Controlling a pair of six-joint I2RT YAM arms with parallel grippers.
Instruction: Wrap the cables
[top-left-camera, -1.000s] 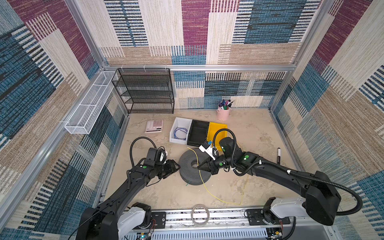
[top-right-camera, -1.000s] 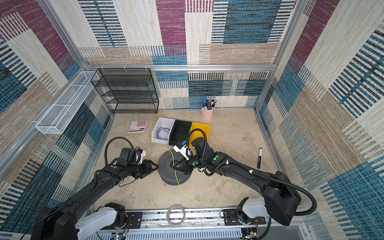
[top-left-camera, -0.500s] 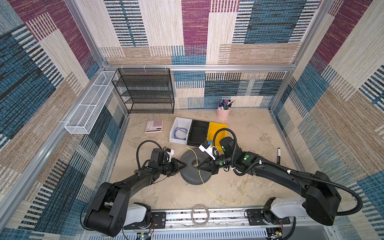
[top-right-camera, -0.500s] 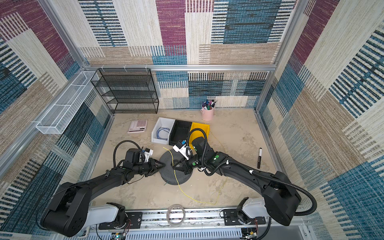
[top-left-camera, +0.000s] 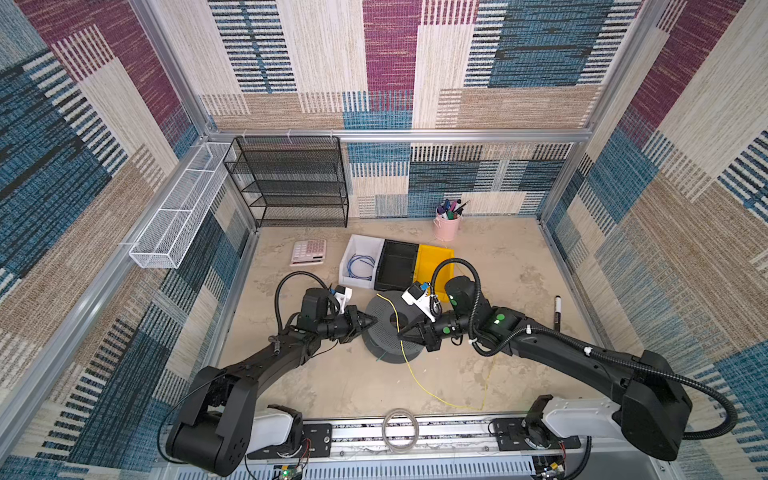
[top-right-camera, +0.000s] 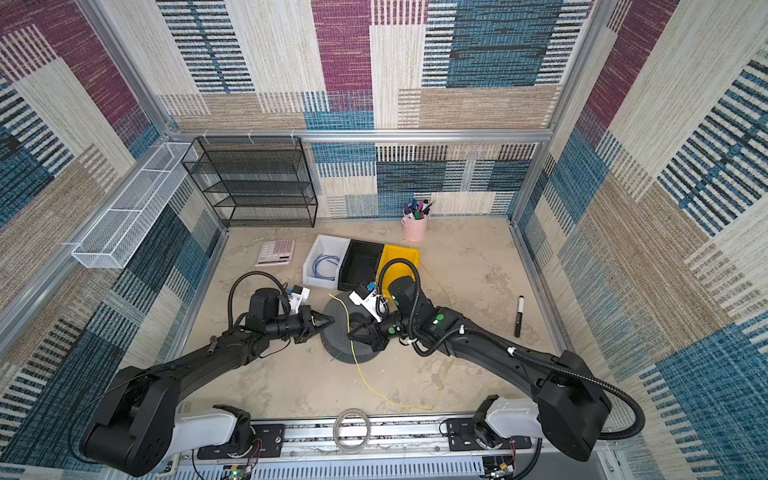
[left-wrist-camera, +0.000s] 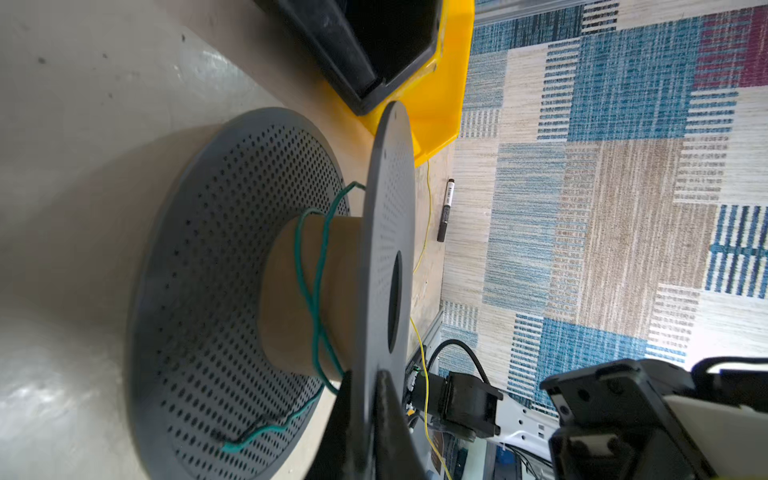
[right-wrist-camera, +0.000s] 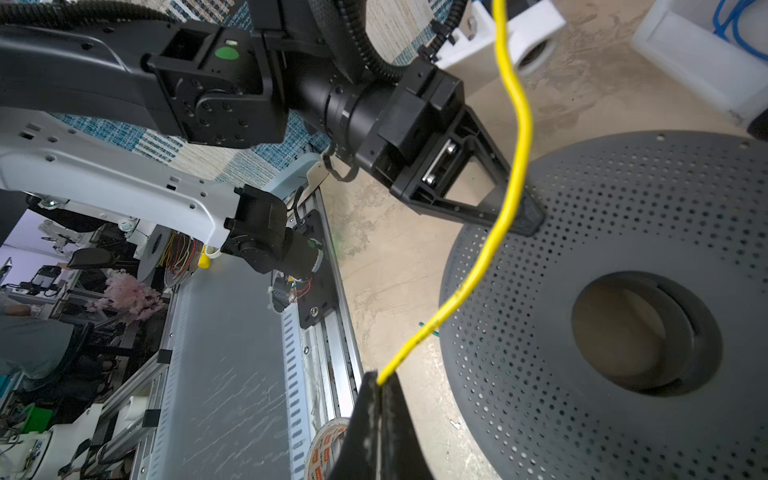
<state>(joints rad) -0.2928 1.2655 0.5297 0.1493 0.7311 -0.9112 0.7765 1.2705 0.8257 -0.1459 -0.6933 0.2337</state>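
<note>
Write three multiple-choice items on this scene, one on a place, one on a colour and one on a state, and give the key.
1. Where does the blue cable lie?
A. in the white bin
B. in the yellow bin
C. on the black rack

2. What colour is the wire wound round the core of the spool?
A. red
B. green
C. white

3. The right gripper is:
A. open and empty
B. shut on the yellow cable
C. shut on the marker

Key:
1 A: both top views show the blue loops inside the white bin.
2 B: the left wrist view shows green turns crossing on the core.
3 B: in the right wrist view the yellow cable comes out from between the closed fingertips.
</note>
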